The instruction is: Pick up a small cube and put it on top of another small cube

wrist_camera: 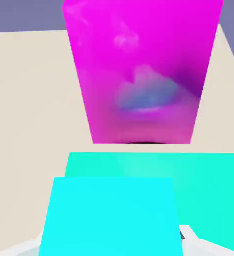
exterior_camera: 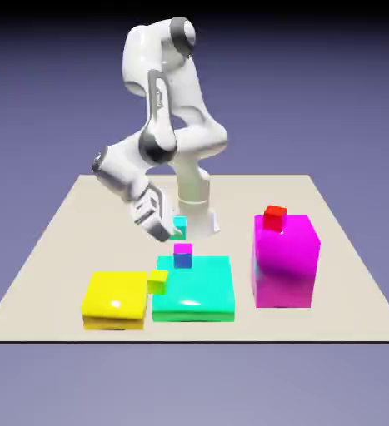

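Observation:
My gripper [exterior_camera: 172, 230] is shut on the small cyan cube [exterior_camera: 179, 224] and holds it in the air. Just below it in the exterior view, the tiny magenta cube [exterior_camera: 182, 249] with a blue front sits at the back edge of the wide cyan slab [exterior_camera: 194, 289]. A small gap shows between the held cube and the magenta one. In the hand view the cyan cube [wrist_camera: 108, 215] fills the bottom between the grey fingertips [wrist_camera: 190, 235], hiding most of them. The tiny magenta cube does not show in that view.
A big magenta block [exterior_camera: 286, 260] with a small red cube [exterior_camera: 274, 217] on top stands at the exterior view's right; the block [wrist_camera: 144, 75] also shows ahead in the hand view, beyond the cyan slab [wrist_camera: 214, 185]. A yellow slab [exterior_camera: 114, 299] and a small yellow-green cube [exterior_camera: 157, 281] lie at the left.

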Available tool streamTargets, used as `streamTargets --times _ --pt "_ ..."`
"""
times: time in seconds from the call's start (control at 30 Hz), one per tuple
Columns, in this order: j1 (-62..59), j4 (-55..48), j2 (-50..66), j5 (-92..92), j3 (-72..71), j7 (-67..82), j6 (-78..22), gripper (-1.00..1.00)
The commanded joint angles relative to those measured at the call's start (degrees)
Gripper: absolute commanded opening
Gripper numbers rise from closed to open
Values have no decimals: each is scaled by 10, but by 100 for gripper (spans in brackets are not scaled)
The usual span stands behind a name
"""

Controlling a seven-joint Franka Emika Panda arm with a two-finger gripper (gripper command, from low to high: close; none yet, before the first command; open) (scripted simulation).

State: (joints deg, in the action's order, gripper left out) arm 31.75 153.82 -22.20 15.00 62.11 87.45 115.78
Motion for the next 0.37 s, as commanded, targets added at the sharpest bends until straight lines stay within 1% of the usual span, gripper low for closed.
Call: streamTargets --times 0.0,0.03,0.23,0.27,0.33 --pt "9 2 -8 18 4 10 10 -100" --pt "9 2 -8 18 4 10 10 -100" --pt "98 40 107 164 38 129 87 -100" --pt "98 40 107 164 38 129 87 100" --pt "83 34 87 139 32 109 74 100"
